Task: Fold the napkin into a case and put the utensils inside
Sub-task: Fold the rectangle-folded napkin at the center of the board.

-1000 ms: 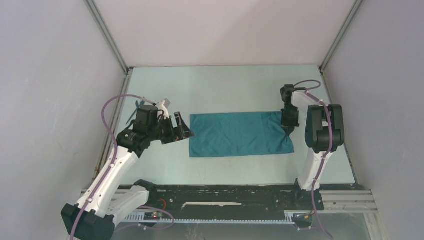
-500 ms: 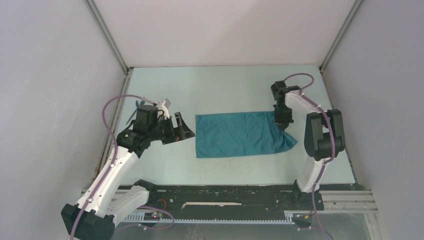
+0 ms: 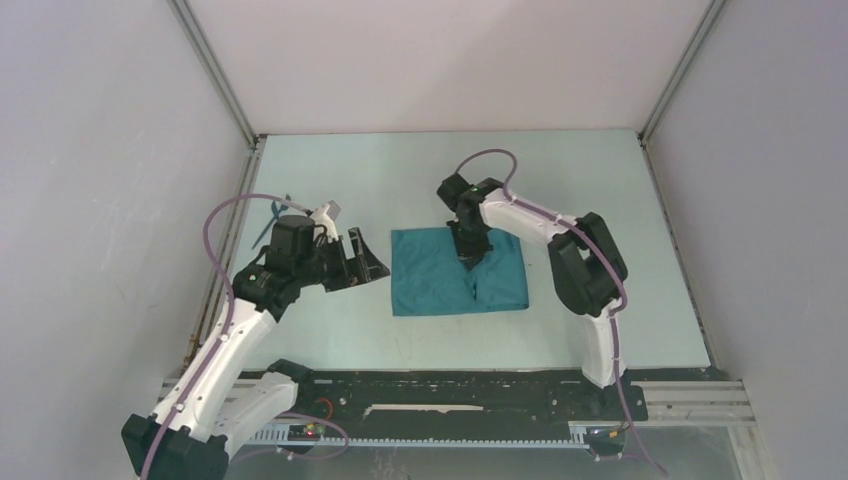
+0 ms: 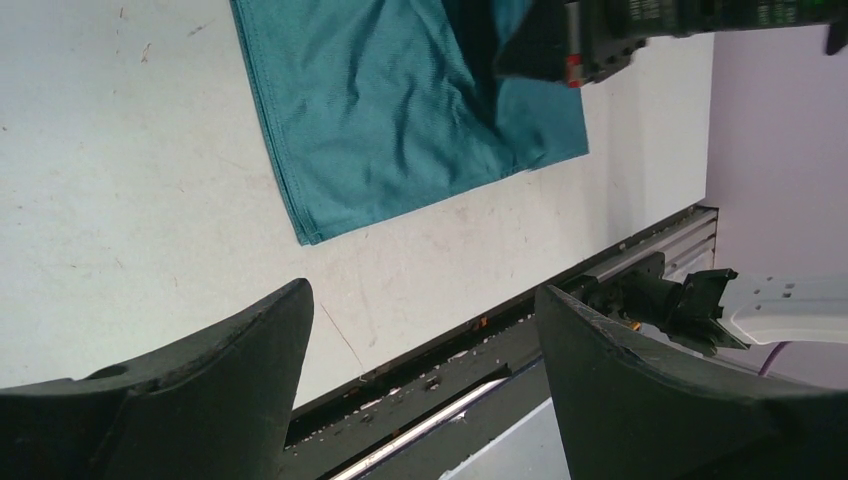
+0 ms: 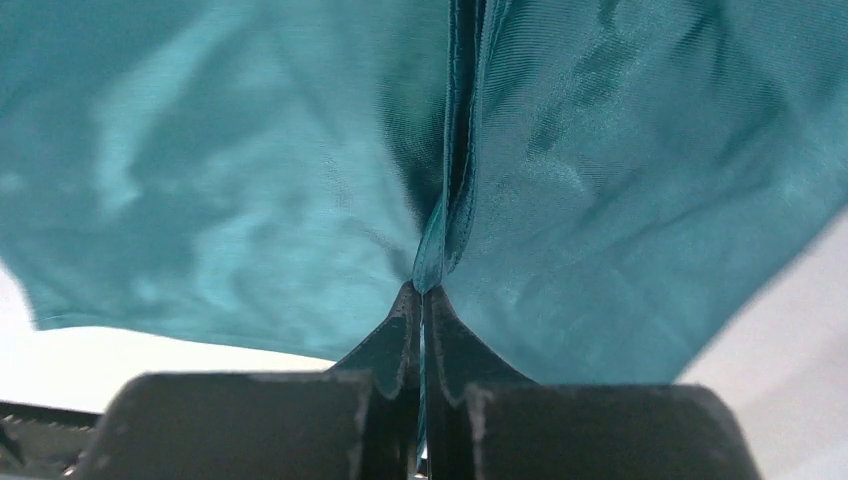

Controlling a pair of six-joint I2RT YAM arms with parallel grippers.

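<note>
The teal napkin (image 3: 430, 285) lies at the centre of the overhead frame on the pale table (image 3: 400, 180), a rough rectangle with a crease down its middle; the right gripper (image 3: 472, 252) stands over its upper middle, fingers pressed together on a pinched ridge of cloth, which the right wrist view shows rising from the fingertips (image 5: 400, 330) up the middle of the frame; the left gripper (image 3: 365, 262) hovers just left of the napkin's left edge, holding nothing, its fingers (image 4: 250, 350) wide apart along the bottom of the left wrist view.
</note>
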